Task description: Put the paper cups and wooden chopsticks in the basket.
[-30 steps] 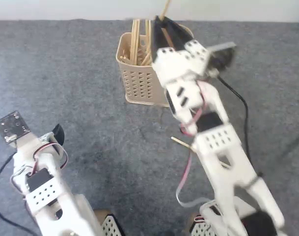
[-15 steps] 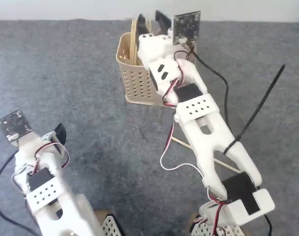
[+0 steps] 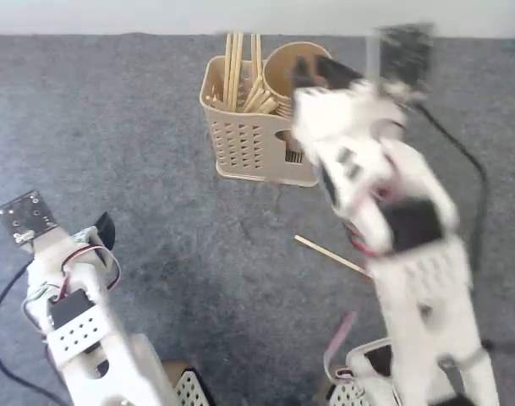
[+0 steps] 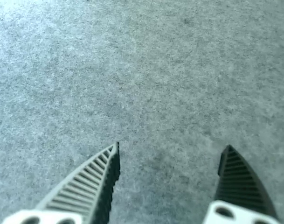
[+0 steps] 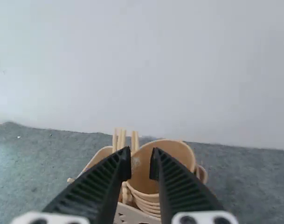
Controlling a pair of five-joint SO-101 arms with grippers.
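Beige basket (image 3: 240, 144) at twelve o'clock holds paper cups (image 3: 278, 72) and wooden chopsticks (image 3: 233, 59); one stray chopstick (image 3: 329, 255) lies on the bench (image 3: 156, 211) at five o'clock, so work seems unfinished. Right gripper (image 5: 141, 163), narrowly parted and empty, hangs above the basket; left gripper (image 4: 172, 161) gapes wide at eight o'clock.

place: robot test bench, lab or hobby room, cannot tell which | under left fingers (image 4: 93, 186): grey felt mat (image 4: 142, 70) | beyond right fingers (image 5: 104, 186): plain white wall (image 5: 142, 56) | rig: white arms (image 3: 71, 330), bare wiring
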